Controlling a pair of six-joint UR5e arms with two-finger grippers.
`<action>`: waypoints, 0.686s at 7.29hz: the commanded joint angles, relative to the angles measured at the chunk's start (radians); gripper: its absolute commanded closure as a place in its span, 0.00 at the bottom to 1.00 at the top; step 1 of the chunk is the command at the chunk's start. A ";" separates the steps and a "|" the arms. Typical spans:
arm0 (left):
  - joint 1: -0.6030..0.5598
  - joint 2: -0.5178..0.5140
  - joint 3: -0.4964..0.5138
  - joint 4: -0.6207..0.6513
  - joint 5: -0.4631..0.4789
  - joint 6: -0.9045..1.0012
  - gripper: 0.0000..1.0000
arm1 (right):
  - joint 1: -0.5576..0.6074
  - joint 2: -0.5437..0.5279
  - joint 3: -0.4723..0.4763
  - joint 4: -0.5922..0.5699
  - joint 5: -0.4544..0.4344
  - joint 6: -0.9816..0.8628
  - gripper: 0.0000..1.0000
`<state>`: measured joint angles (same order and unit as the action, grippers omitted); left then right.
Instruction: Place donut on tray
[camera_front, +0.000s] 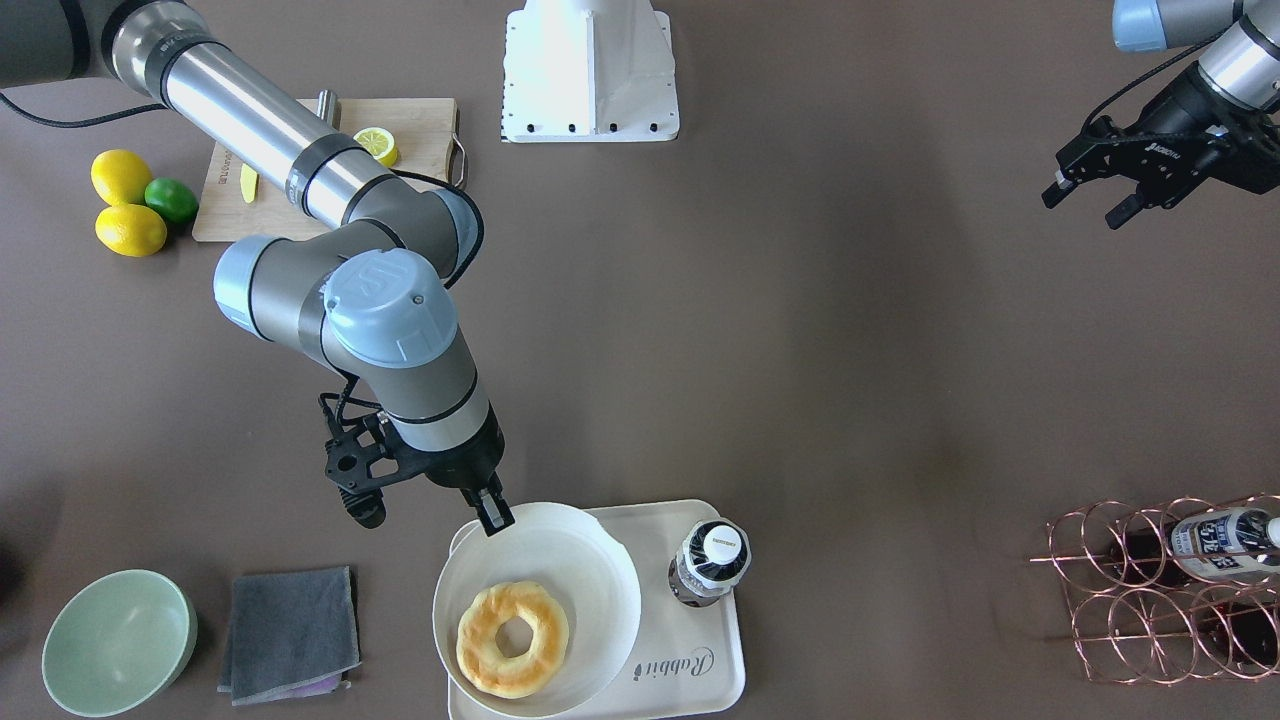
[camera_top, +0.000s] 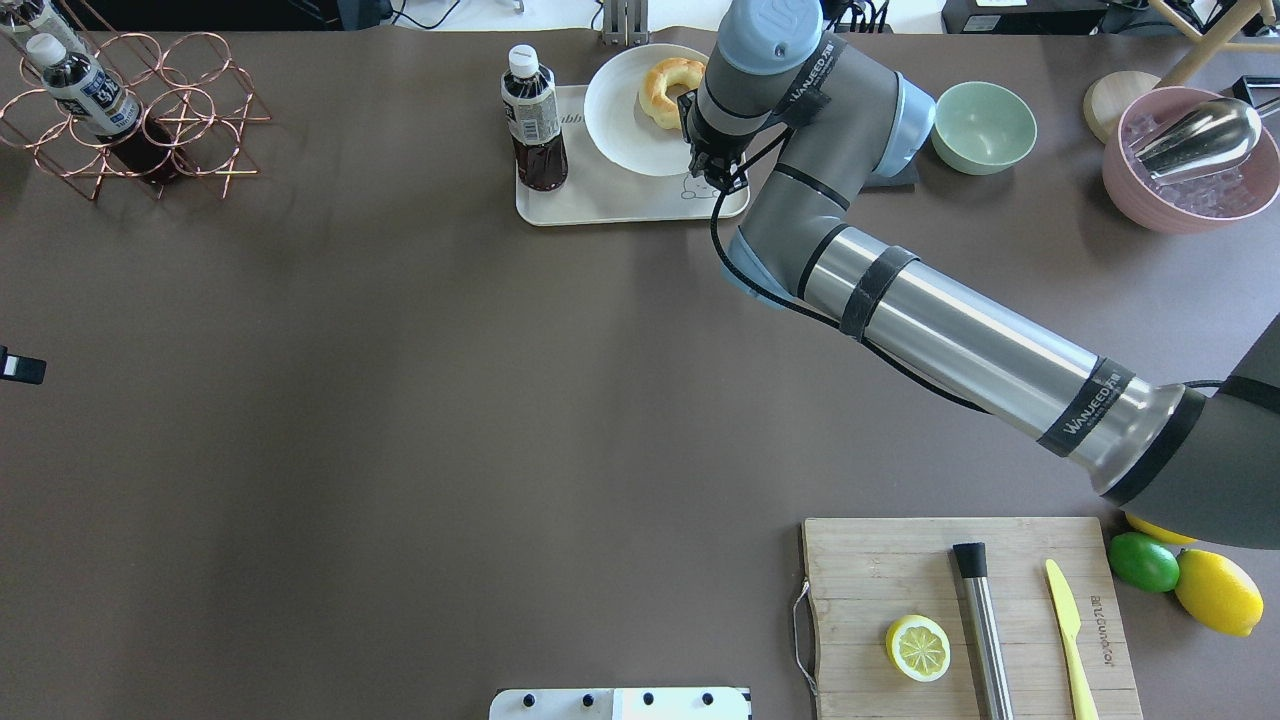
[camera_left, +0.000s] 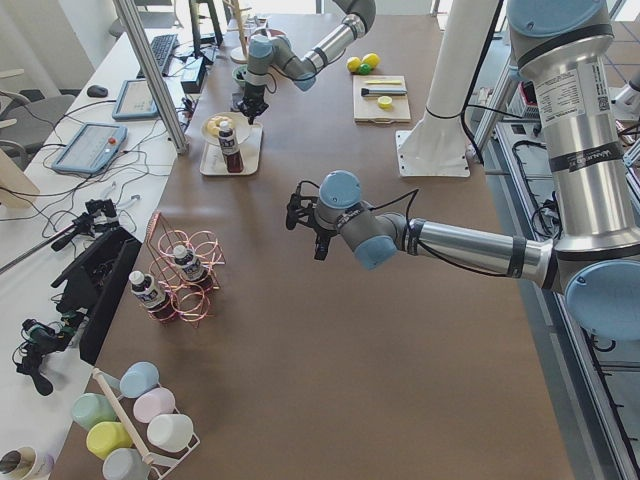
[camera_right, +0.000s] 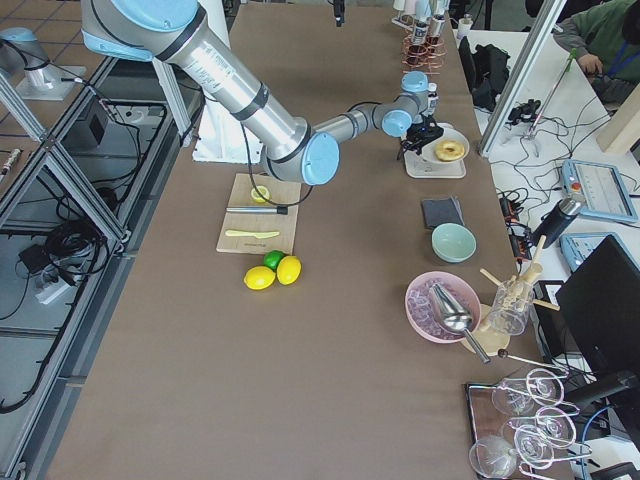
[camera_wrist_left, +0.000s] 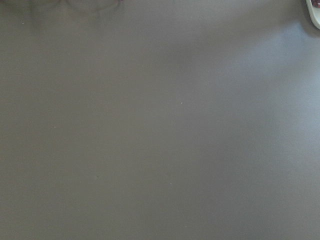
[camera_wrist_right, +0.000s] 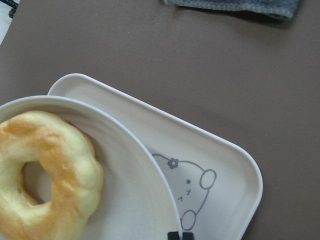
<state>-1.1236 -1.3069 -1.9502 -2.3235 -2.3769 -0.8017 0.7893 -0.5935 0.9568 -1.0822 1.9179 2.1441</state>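
Observation:
The donut (camera_front: 485, 650) lies on a round white plate (camera_front: 580, 560), and the plate is held just above the cream tray (camera_front: 700, 670) with the bear drawing. The right wrist view shows the donut (camera_wrist_right: 70, 170), the plate (camera_wrist_right: 135, 200) and the tray (camera_wrist_right: 220, 160) close up. My right gripper (camera_front: 490, 515) is at the plate's near rim, and its black fingertips (camera_wrist_right: 173, 235) are closed on that rim. My left gripper (camera_front: 1085, 200) hangs open and empty, far off over bare table.
A dark drink bottle (camera_front: 712, 562) stands on the tray beside the plate. A grey cloth (camera_front: 290, 632) and a green bowl (camera_front: 118, 640) lie next to the tray. A cutting board (camera_front: 420, 130) with a lemon half and a copper wire rack (camera_front: 1170, 590) sit further away.

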 joint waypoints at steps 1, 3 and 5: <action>-0.009 0.011 0.008 -0.017 0.002 0.001 0.02 | -0.004 0.027 -0.073 0.073 0.003 -0.144 0.73; -0.009 -0.006 0.022 -0.017 0.001 0.001 0.02 | -0.002 0.020 -0.032 0.068 0.007 -0.226 0.00; -0.005 -0.032 0.045 -0.017 -0.001 0.001 0.02 | 0.050 -0.117 0.148 0.061 0.129 -0.288 0.00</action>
<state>-1.1306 -1.3168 -1.9251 -2.3408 -2.3767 -0.8007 0.7978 -0.5977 0.9561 -1.0148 1.9502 1.9201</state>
